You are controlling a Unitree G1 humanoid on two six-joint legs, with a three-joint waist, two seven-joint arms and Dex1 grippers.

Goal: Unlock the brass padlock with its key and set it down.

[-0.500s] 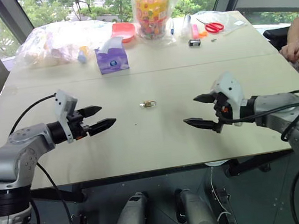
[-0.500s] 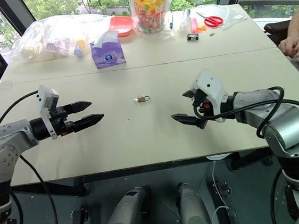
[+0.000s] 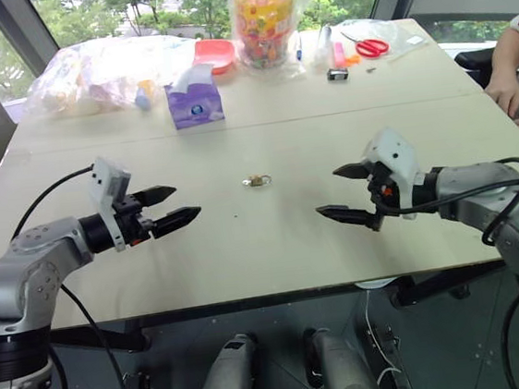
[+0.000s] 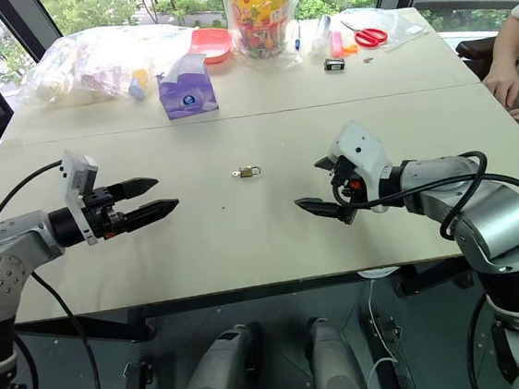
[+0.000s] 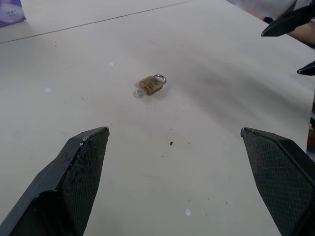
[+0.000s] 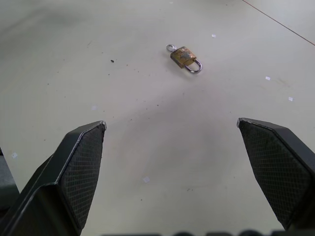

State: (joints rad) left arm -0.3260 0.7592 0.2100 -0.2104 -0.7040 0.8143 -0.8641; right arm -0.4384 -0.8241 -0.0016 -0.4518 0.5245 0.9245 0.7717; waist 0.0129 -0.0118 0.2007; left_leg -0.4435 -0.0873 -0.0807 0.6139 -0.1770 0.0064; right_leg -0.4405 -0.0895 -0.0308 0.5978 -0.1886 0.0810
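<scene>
The brass padlock (image 3: 257, 181) lies flat on the pale table (image 3: 274, 249), midway between my two grippers. The key (image 5: 139, 92) shows as a small silver rounded head sticking out of the padlock's end, opposite the shackle. My left gripper (image 3: 186, 200) hovers over the table to the padlock's left, open and empty, pointing toward it. My right gripper (image 3: 327, 192) hovers to the padlock's right, also open and empty. In both wrist views the padlock (image 6: 184, 56) lies well beyond the spread fingertips, touched by neither.
Along the far edge stand a purple tissue pack (image 3: 195, 104), plastic bags (image 3: 103, 73), a red bowl (image 3: 215, 53), an orange jar (image 3: 265, 15), red-handled scissors (image 3: 370, 46) and a small black-and-silver clip (image 3: 338, 74). A person's hand (image 3: 507, 89) rests at the right edge.
Both grippers have stayed nearly where they were, still open. The person's arm at the right edge has shifted.
</scene>
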